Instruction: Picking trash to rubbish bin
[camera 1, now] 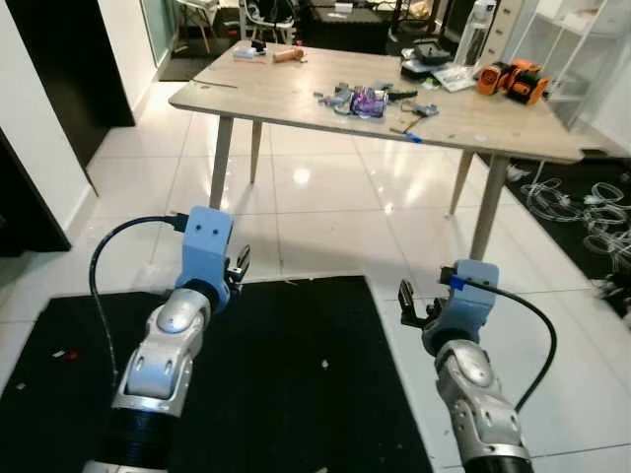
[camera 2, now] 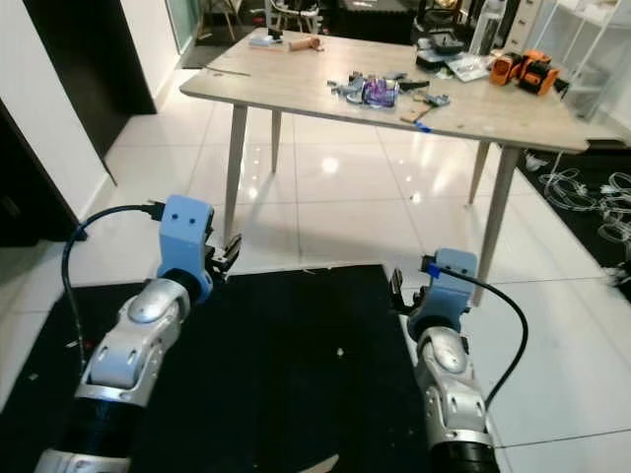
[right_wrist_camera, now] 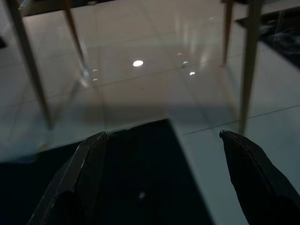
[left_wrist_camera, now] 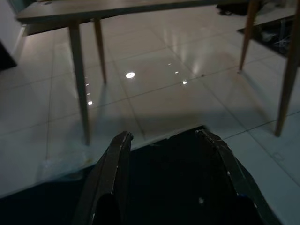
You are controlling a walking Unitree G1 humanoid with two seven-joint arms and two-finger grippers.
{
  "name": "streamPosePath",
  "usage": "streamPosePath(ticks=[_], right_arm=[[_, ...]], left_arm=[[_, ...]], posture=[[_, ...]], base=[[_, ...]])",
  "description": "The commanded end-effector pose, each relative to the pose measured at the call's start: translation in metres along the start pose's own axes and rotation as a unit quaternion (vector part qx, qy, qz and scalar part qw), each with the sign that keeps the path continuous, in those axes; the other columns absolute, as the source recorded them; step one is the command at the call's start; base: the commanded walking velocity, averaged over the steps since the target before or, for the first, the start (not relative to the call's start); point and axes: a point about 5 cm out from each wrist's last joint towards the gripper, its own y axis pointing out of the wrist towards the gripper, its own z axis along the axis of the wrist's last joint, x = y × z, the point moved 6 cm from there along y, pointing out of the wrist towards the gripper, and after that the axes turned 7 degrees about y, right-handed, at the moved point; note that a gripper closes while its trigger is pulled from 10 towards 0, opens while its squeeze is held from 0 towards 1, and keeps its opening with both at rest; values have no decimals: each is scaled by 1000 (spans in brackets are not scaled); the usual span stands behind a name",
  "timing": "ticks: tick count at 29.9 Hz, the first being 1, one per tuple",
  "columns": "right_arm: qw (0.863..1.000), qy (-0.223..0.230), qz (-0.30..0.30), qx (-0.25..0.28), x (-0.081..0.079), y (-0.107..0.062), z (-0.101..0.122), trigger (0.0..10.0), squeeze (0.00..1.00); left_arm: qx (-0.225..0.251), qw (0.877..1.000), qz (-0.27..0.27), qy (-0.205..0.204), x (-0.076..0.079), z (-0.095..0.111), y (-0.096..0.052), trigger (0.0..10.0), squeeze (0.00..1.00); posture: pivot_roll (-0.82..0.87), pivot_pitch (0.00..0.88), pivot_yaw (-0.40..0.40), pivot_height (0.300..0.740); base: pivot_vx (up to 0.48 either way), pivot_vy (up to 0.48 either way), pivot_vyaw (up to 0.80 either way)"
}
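A purple crumpled wrapper [camera 1: 370, 101] lies among small scraps in the middle of the wooden table [camera 1: 286, 91] ahead. On the black floor mat [camera 1: 296, 404] below me sits a tiny white speck [camera 1: 323, 366], and small red and white bits [camera 1: 67, 353] lie at its left edge. My left gripper [camera 1: 240, 266] is held over the mat's far edge, open and holding nothing; its fingers [left_wrist_camera: 115, 164] frame the mat and tiles. My right gripper [camera 1: 406, 301] hovers at the mat's right edge, open and holding nothing, its fingers [right_wrist_camera: 89, 159] spread wide.
The table's slanted legs [camera 1: 221, 158] stand on glossy white tiles in front of me. An orange tool [camera 1: 513, 79], a bottle [camera 1: 475, 32] and boxes sit at the table's far right. White cables [camera 1: 582, 207] sprawl on the floor at the right. A dark doorway [camera 1: 59, 59] is on the left.
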Motion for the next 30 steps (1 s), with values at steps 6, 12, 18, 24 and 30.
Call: streamPosePath(ticks=[6,12,18,24,30], right_arm=[[1000,6,4,20,0,1,9,10000,0],[1000,5,7,22,-2,1,9,10000,0],[1000,5,9,22,-2,1,9,10000,0],[1000,5,10,25,-2,1,10,10000,0],[1000,3,12,26,-4,1,10,10000,0]], left_arm=[[-2,1000,-1,3,0,-1,0,10000,0],[0,1000,-5,2,2,0,1,10000,0],[2,1000,-9,1,5,0,0,10000,0],[2,1000,-11,2,6,0,-1,10000,0],[2,1000,-13,3,7,0,-1,10000,0]], posture=[[-59,61,-17,740],[-61,56,-19,740],[-60,57,-23,740],[-60,58,-24,740],[-61,57,-25,740]], base=[[370,0,0],[370,0,0],[379,0,0],[382,0,0],[382,0,0]])
